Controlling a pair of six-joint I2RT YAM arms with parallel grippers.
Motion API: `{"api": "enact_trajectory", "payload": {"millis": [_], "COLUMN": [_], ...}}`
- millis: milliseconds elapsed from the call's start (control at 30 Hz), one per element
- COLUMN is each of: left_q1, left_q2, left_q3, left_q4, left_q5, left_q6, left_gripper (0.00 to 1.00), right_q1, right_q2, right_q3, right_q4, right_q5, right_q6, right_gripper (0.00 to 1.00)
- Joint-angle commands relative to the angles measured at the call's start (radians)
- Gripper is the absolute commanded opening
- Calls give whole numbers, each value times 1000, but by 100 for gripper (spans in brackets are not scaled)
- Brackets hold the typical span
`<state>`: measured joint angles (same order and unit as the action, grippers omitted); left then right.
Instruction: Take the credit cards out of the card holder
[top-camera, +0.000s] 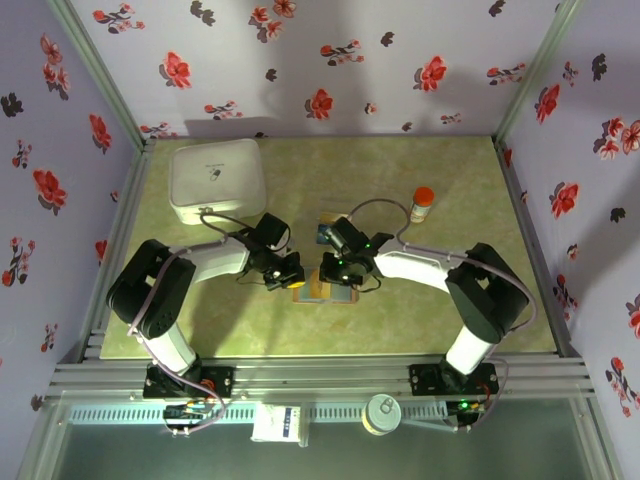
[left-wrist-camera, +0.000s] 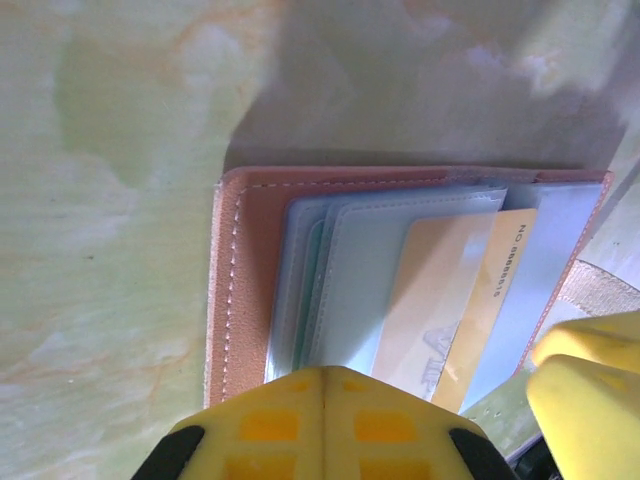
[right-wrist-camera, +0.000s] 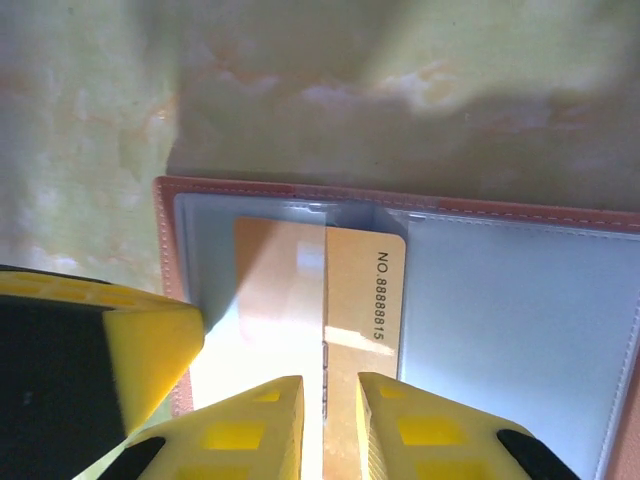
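Card holder (left-wrist-camera: 250, 290) open, yellow card (right-wrist-camera: 365, 300) only half out (rest sits sleeved); left gripper (left-wrist-camera: 322, 390) pressed together, right gripper (right-wrist-camera: 328, 400) nearly closed, can't tell if it's gripping

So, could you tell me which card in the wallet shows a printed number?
The yellow card, partly out of its clear sleeve; it alone shows black digits along one edge.

**Bystanders on the green counter**

White square box (top-camera: 218, 181) sits back-left on the marbled counter (top-camera: 330, 165). A small jar with an orange-red cap (top-camera: 423, 205) stands upright back-right, well apart from it. Red-flowered wallpaper (top-camera: 300, 60) wraps three sides.
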<state>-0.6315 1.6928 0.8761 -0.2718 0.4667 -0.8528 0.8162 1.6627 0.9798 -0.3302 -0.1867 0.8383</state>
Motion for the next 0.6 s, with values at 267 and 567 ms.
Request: {"api": "enact_trajectory", "payload": {"millis": [267,567], "left_q1": [-45,-50], "left_q2": [0,55], "left_q3": [63,59], "left_q4": [-44,-27], "left_q5": [-5,-16], "left_q6": [21,29], "left_gripper": [4,4], "right_q1": [-36,-58], "right_q2": [-41,-33], "right_q3": [-95,-138], "right_q4": [86,161], "right_q5": [-38,-87], "right_q6": [48,76], "right_gripper": [24,24]}}
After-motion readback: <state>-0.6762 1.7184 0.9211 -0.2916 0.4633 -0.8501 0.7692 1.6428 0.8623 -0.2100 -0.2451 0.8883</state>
